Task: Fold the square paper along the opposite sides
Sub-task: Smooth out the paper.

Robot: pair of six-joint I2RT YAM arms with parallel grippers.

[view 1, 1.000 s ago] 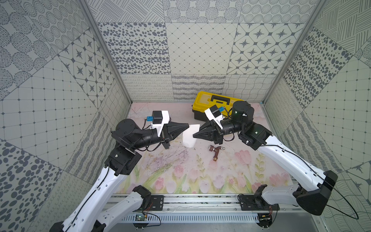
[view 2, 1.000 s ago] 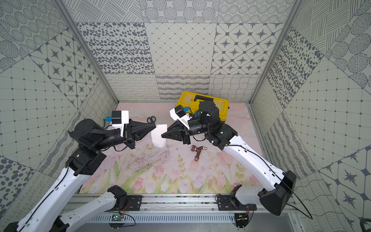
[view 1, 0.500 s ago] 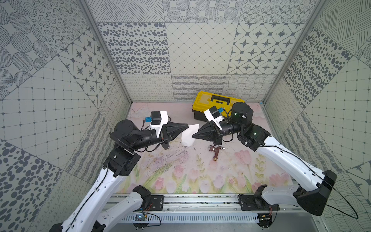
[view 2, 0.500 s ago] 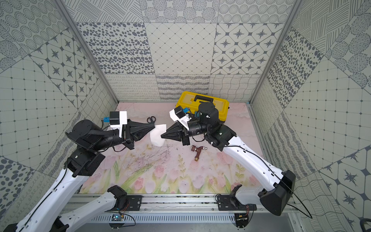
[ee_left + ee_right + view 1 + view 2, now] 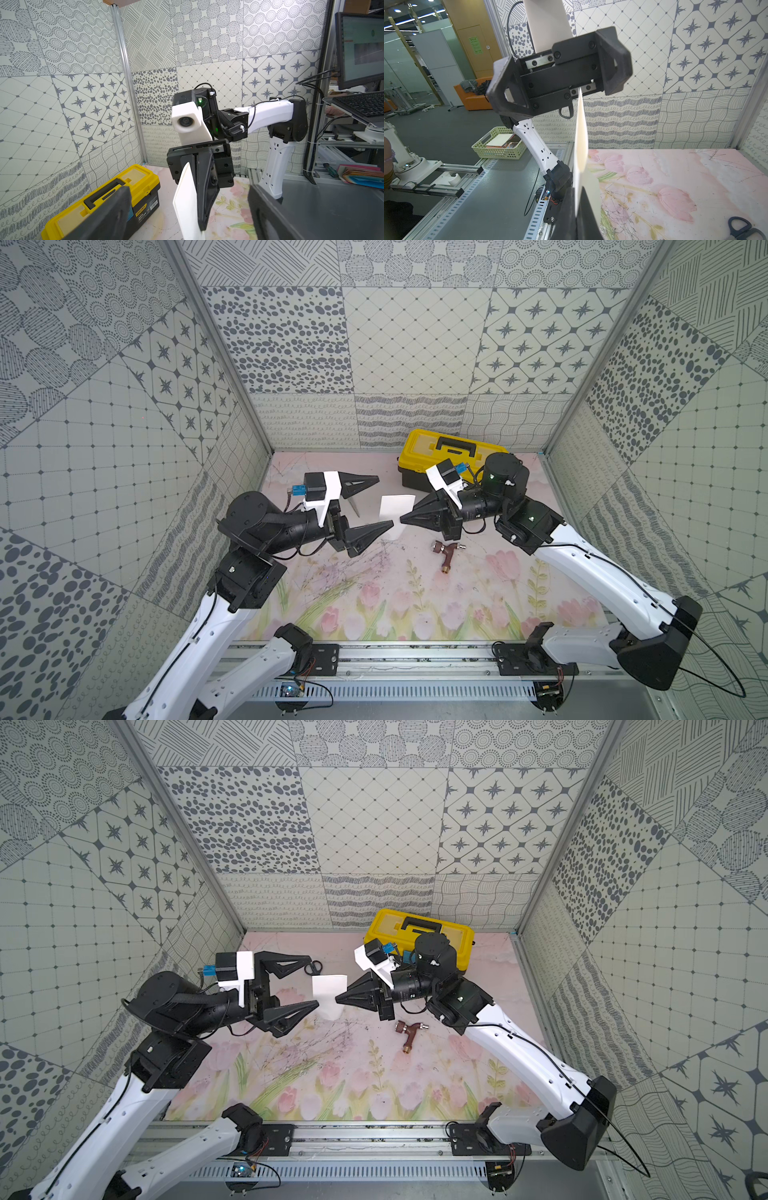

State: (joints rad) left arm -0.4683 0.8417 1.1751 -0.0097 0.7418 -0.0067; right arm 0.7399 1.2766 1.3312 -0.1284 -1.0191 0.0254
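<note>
While the right gripper pinches the square paper at its lower right edge, holding it on edge above the mat at centre frame, the left gripper gapes wide just left of it, its jaws bracketing the paper's free left edge.

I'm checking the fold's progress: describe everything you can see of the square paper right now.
The square paper is a thin, plain white, unmarked sheet, held on edge, roughly upright, above the floral mat near the yellow toolbox. The right claw is shut on one side edge; the left claw gapes open around the opposite side without gripping. Both wrist views show it edge-on as a narrow sliver. From above it reads as a narrow rectangle, perhaps already doubled; layers cannot be told apart.
</note>
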